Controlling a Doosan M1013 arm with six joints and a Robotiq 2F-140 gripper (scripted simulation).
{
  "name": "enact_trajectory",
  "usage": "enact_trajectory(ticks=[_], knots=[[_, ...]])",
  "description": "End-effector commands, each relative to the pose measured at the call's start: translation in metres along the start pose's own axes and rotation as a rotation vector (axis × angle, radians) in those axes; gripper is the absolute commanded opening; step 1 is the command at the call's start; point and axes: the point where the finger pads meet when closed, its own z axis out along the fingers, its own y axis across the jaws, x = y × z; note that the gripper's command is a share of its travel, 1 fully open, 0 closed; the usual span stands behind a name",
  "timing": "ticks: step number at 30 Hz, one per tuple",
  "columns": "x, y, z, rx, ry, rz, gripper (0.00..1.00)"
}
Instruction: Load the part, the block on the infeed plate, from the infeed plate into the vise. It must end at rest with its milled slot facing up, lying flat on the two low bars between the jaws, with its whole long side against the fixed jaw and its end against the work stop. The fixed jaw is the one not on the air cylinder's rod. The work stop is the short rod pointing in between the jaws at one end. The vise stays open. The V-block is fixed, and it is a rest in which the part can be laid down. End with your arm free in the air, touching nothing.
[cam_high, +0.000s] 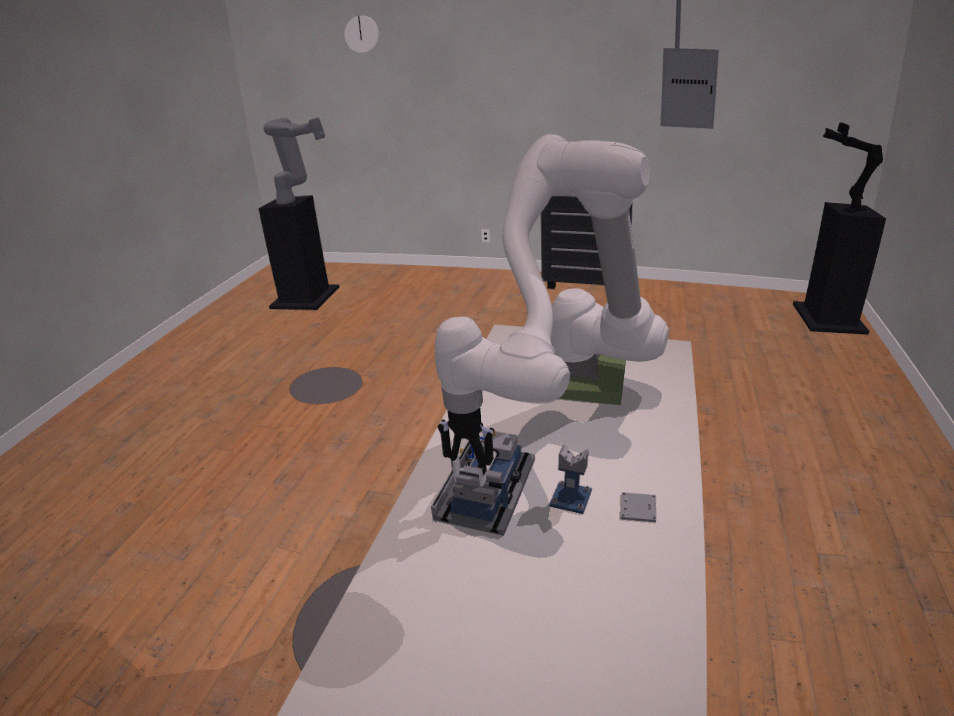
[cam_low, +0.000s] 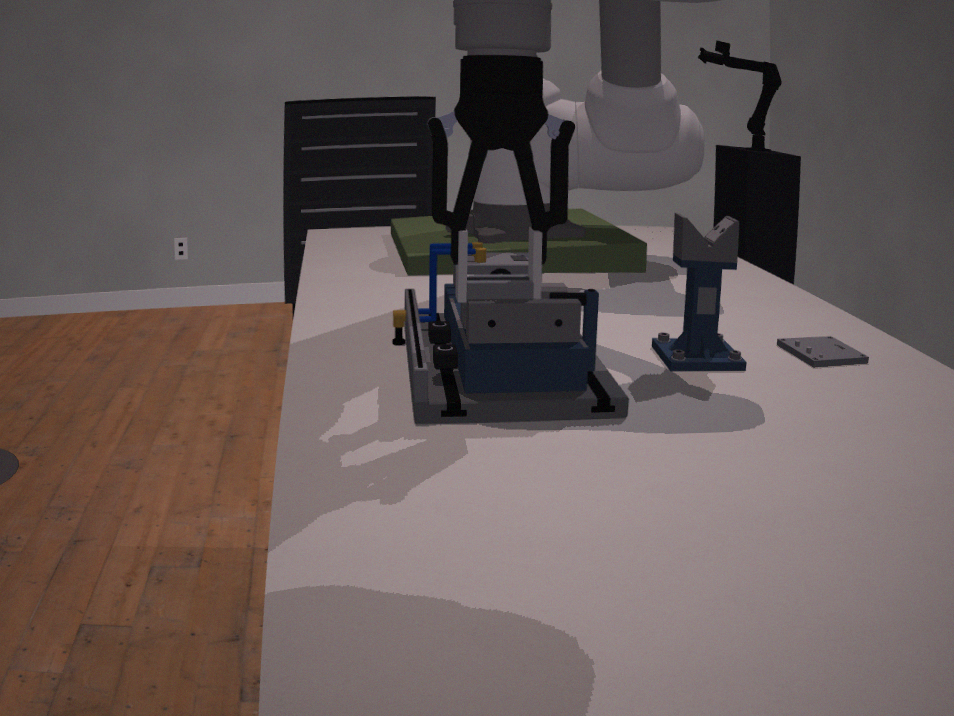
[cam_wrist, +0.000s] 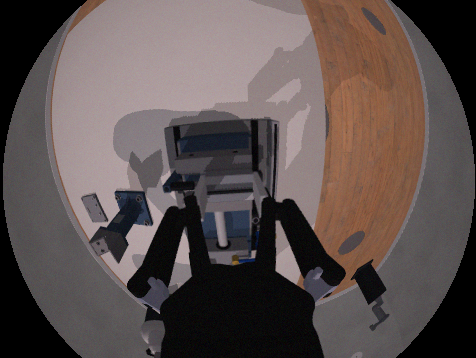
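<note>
The vise is blue with grey jaws on a dark base plate; it also shows in the top view and in the wrist view. My gripper points straight down into the gap between the jaws and is shut on the grey part. The part sits low between the jaws, behind the near grey jaw. In the wrist view my fingers grip the part by its sides. Whether the part touches the low bars, a jaw or the work stop is hidden.
The blue V-block stand is right of the vise. The empty grey infeed plate lies flat further right. The arm's green base is behind the vise. The table edge runs along the left.
</note>
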Motion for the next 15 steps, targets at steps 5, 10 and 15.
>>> enact_trajectory(ticks=[5, 10, 15], knots=[[0.0, 0.0, -0.0001, 0.0, 0.0, 0.0, 0.0], [0.0, 0.0, -0.0001, 0.0, 0.0, 0.0, 0.47], [0.0, 0.0, -0.0001, 0.0, 0.0, 0.0, 0.47]])
